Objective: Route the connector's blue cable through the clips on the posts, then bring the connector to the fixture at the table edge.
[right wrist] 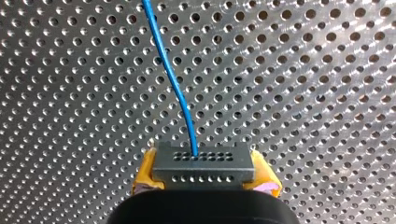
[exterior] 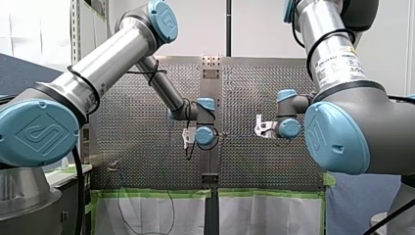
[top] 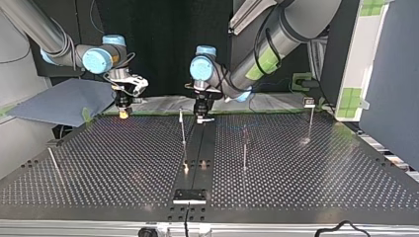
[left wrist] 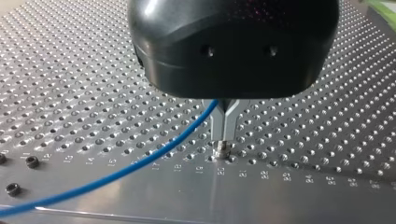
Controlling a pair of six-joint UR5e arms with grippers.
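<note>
Between the yellow pads [right wrist: 147, 175] of my right gripper [right wrist: 204, 171] sits a grey connector [right wrist: 203, 161] with rows of small holes; the gripper is shut on it. The blue cable [right wrist: 173, 79] leaves the connector's face and runs away over the perforated table. My left gripper [left wrist: 224, 137] is shut, its metal fingers [left wrist: 218, 122] just above the plate, by a small screw, and the blue cable passing at their base. In the top view my right gripper [top: 122, 112] hangs at the far left and my left gripper [top: 202, 117] near the middle strip, both at the table's far edge.
Thin posts stand on the table: one [top: 183, 129] by the middle strip, one [top: 244, 148] to its right, one [top: 310, 121] at the far right, and one [top: 54, 165] leaning at the near left. A dark fixture [top: 189, 196] sits at the near edge.
</note>
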